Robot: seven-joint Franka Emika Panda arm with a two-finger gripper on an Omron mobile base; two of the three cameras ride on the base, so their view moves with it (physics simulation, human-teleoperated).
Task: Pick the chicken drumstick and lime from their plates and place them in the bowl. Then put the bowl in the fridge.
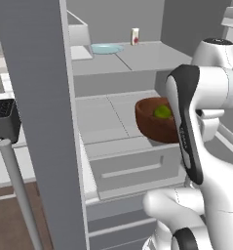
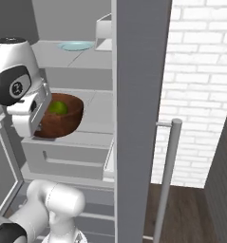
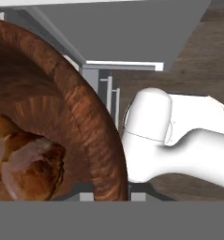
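**Describer:** Two foods sit in the bowl (image 1: 154, 128) you are asking about: the lime (image 1: 162, 112), a small green ball, and the chicken drumstick (image 3: 29, 161), brown and glossy, lying against the inner wall in the hand view.

**Operator:** Where is the bowl?

**Describer:** Your reddish-brown wooden bowl is inside the open fridge (image 1: 118, 112), at the middle shelf (image 1: 106, 119), near its front edge and just above a pale drawer (image 2: 67, 159). From the pictures you cannot tell whether it rests on the shelf or hangs just over it.

**Operator:** And the pincer?

**Describer:** Your gripper (image 2: 39, 124) is at the bowl's near rim, with the arm's white and dark links covering part of it. The fingers are hidden, but they are drawn together, clamped on the bowl's rim as far as the close view suggests.

**Operator:** Anything else nearby?

**Describer:** You have a pale blue dish (image 1: 106, 48) and a small carton (image 1: 134, 36) on the shelf above. The wide grey fridge door (image 2: 141, 104) stands swung open, its bar handle (image 2: 167, 175) on the outer face.
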